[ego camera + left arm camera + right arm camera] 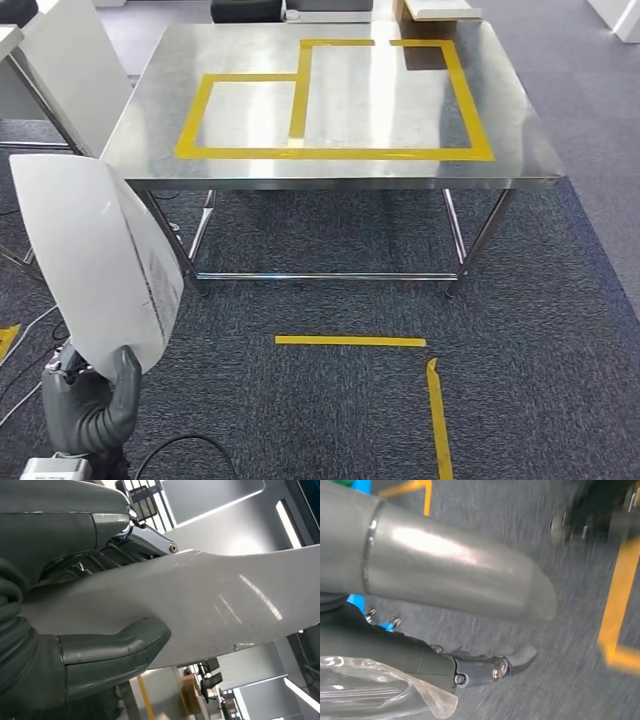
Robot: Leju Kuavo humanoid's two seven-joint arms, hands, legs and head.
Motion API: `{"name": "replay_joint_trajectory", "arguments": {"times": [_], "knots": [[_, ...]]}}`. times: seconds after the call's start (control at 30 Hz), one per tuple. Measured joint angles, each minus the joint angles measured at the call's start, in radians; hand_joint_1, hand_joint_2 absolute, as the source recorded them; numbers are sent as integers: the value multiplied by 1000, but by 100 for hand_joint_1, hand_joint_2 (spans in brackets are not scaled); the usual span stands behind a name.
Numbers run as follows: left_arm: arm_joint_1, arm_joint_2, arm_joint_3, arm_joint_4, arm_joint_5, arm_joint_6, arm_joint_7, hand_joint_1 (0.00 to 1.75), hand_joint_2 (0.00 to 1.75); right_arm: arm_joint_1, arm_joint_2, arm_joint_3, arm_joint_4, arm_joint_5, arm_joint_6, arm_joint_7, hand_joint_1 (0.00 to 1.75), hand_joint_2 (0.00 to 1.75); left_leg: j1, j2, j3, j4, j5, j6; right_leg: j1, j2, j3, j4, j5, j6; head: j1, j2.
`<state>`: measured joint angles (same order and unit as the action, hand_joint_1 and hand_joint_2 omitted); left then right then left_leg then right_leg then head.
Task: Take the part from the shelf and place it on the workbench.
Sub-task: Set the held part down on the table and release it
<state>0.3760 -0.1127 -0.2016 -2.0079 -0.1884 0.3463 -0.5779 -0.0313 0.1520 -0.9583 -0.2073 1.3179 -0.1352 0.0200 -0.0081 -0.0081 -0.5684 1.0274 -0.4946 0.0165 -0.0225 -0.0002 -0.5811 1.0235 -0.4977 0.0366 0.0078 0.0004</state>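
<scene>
A thin white curved plastic part (94, 265) was held upright in the left hand (94, 405), pinched between thumb and fingers, short of the steel workbench (528, 150) marked with yellow tape (332, 153). The right hand's (471, 630) fingers were extended above grey carpet (576, 690), gripping nothing.

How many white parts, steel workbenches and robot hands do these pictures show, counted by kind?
White part: 1
Steel workbench: 1
Robot hands: 2, the left hand and the right hand
Total: 4
</scene>
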Motion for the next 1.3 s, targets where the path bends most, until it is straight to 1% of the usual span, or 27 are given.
{"name": "replay_joint_trajectory", "arguments": {"times": [0.07,0.1,0.17,0.2,0.23,0.27,0.3,0.33,0.4,0.43,0.53,0.57,0.6,0.63,0.7,0.73,0.77,0.8,0.87,0.93,1.03,1.1,1.13,1.2,1.23,1.27,1.3], "knots": [[3,-1,7,-8,1,13,-2,175,175,12,9,5,-13,4,48,33,0,0,5,1,-4,22,-19,-12,-1,0,6,-6,3,-11,-2,0],[4,0,10,-11,2,19,-5,175,175,19,15,7,-21,12,80,50,0,0,7,2,-18,60,-45,-18,-3,-1,9,-9,4,-16,-4,0],[5,0,15,-13,5,30,-12,175,175,40,31,11,-45,37,144,75,0,0,12,2,-70,183,-112,-29,-3,-4,11,-10,2,-21,-9,0],[6,0,18,-13,7,34,-15,175,175,53,41,13,-66,51,178,85,0,0,14,2,-96,241,-136,-33,-3,-4,12,-10,2,-22,-9,0],[8,0,20,-13,9,37,-16,175,175,68,54,14,-94,63,210,92,0,0,16,2,-108,272,-141,-35,-3,-4,13,-9,1,-22,-9,0],[8,1,23,-13,11,41,-16,175,175,85,70,14,-131,70,246,100,0,0,18,2,-104,266,-127,-37,-3,-4,14,-9,1,-22,-9,0],[9,1,25,-13,13,44,-17,175,175,102,87,16,-172,73,279,107,0,0,20,2,-82,223,-97,-37,-4,-3,16,-9,0,-22,-9,0],[9,1,26,-13,14,46,-17,175,175,117,104,17,-211,72,306,115,0,0,21,2,-48,156,-61,-37,-4,-2,18,-9,-1,-20,-9,0],[9,1,28,-13,16,49,-20,175,175,137,131,21,-277,62,335,127,0,0,20,1,11,36,-20,-31,-1,1,20,-8,-3,-12,-9,0],[10,2,28,-14,16,51,-21,175,175,144,141,21,-302,56,342,130,0,0,18,1,23,7,-15,-26,0,3,20,-8,-3,-6,-10,0],[14,2,30,-14,18,58,-27,175,175,161,163,24,-364,27,357,139,0,0,15,1,25,-6,-13,-4,-2,5,20,-12,-1,13,-10,0],[15,2,31,-15,18,59,-28,175,175,165,168,25,-379,18,361,142,0,0,16,3,26,-9,-10,4,-2,5,14,-2,-12,17,-9,0],[15,2,31,-15,18,59,-29,175,175,167,171,26,-391,11,363,145,0,0,17,4,27,-12,-7,11,-2,4,-1,30,-34,20,-7,0],[14,1,31,-16,18,60,-30,175,175,168,173,27,-401,6,363,148,0,0,17,6,26,-13,-5,16,-2,3,-26,83,-65,20,-5,0],[15,1,32,-16,18,62,-30,175,175,168,174,27,-412,1,361,150,0,0,13,8,23,-13,-4,22,1,3,-88,216,-126,19,-3,0],[15,1,32,-16,18,64,-30,175,175,168,174,27,-414,0,359,150,0,0,10,9,23,-13,-4,23,2,3,-108,260,-137,17,-3,0],[15,2,33,-16,18,66,-30,175,175,168,175,25,-416,2,358,148,0,0,7,9,23,-12,-4,24,4,3,-110,265,-127,14,-2,0],[15,2,33,-16,18,67,-30,175,175,168,175,23,-416,4,356,147,0,0,4,8,25,-12,-5,25,6,2,-91,230,-100,10,-3,0],[15,2,33,-16,18,70,-29,175,175,165,175,19,-418,7,353,147,0,0,-1,8,29,-12,-6,25,13,2,-19,93,-37,-4,-3,0],[15,2,34,-16,18,73,-29,175,175,161,175,14,-420,14,349,145,0,0,-5,7,29,-10,-9,20,18,0,31,0,-14,-13,-4,0],[15,3,35,-17,18,74,-30,175,175,156,175,0,-420,32,342,142,0,0,-2,7,26,-8,-9,7,19,0,41,-21,-11,-19,-3,0],[14,3,36,-18,19,74,-30,175,175,151,174,-8,-415,39,335,141,0,0,-1,6,15,24,-34,-5,13,-1,46,-29,-6,-26,-8,0],[14,3,36,-19,19,74,-30,175,175,148,174,-11,-411,41,331,140,0,0,2,5,-4,69,-61,-11,11,-2,48,-31,-5,-29,-11,0],[14,3,37,-19,19,74,-30,175,175,140,173,-17,-404,43,324,138,0,0,10,6,-62,196,-120,-23,10,-2,48,-31,-6,-32,-14,0],[15,3,37,-19,20,74,-30,175,175,137,171,-21,-398,47,316,136,0,0,14,6,-86,244,-133,-27,10,-2,48,-31,-7,-33,-14,0],[15,3,37,-19,20,75,-30,175,175,132,168,-26,-388,51,304,132,0,0,17,6,-95,261,-126,-30,10,-2,50,-31,-9,-33,-14,0],[15,3,37,-19,20,75,-30,175,175,126,164,-33,-373,56,290,129,0,0,20,6,-87,241,-101,-32,10,-1,52,-31,-11,-31,-14,0]]}}
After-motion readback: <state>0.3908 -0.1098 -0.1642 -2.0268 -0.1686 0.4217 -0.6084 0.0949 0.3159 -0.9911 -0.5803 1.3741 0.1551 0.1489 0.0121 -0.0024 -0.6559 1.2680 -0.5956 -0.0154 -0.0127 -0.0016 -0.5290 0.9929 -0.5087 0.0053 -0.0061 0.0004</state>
